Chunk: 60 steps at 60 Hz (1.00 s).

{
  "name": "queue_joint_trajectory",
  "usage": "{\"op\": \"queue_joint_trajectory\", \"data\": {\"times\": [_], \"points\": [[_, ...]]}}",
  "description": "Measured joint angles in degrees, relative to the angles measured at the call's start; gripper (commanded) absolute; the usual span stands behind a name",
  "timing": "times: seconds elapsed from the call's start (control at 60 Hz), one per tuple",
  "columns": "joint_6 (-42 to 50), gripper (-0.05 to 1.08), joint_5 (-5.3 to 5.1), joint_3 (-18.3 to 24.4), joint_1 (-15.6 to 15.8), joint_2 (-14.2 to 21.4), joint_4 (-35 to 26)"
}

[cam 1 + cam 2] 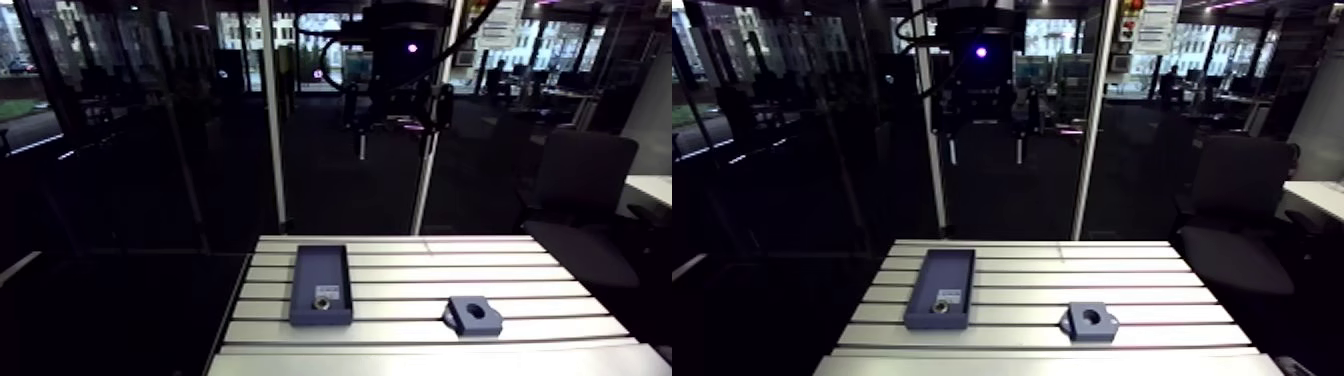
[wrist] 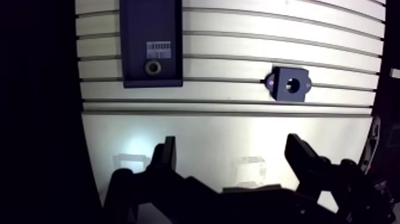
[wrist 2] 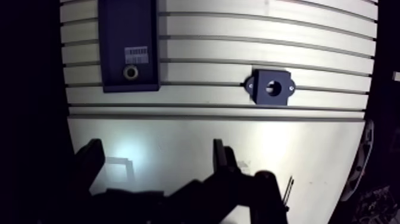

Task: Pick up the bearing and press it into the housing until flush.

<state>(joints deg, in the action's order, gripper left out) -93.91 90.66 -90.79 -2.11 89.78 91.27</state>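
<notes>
While the gripper [image 2: 232, 143] hung high above the table [image 2: 238, 36], its two fingers [image 2: 303, 158] were spread wide with nothing between them, so no grab had been made yet. Out ahead of it sat the bearing [image 2: 153, 67], a small metal ring lying flat in a dark tray [image 2: 149, 21], just beside a barcode label [image 2: 158, 49] and close to the tray's end wall nearest the gripper. Well apart from the tray, straight on the slotted table, the housing [image 2: 299, 89] waited with its round bore facing up and empty.

That ring looked like steel: hard, stiff, smooth, and likely dense for its size. It would not crush or bend, but polished metal can slide out of a light pinch. The best hold seemed to be across the outer rim, one finger on each opposite side, low enough to seat well. With the end wall so near, closing across the tray's width looked like the roomier line. Keeping the ring level mattered most, since a tilted bearing would likely jam at the mouth of the bore instead of going in flush.
</notes>
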Motion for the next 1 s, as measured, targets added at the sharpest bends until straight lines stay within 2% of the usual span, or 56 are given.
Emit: {"op": "queue_joint_trajectory", "data": {"times": [0.55, 0.75, 1.0], "points": [[0.2, 0.01, -0.17, -1.5, 0.3, -0.3, 0.6], [0.7, 0.01, -0.5, -3.9, 1.2, -1.6, 4.4], [2.3, 0.01, -0.74, -7.1, 3.7, -4.0, 9.9]]}}
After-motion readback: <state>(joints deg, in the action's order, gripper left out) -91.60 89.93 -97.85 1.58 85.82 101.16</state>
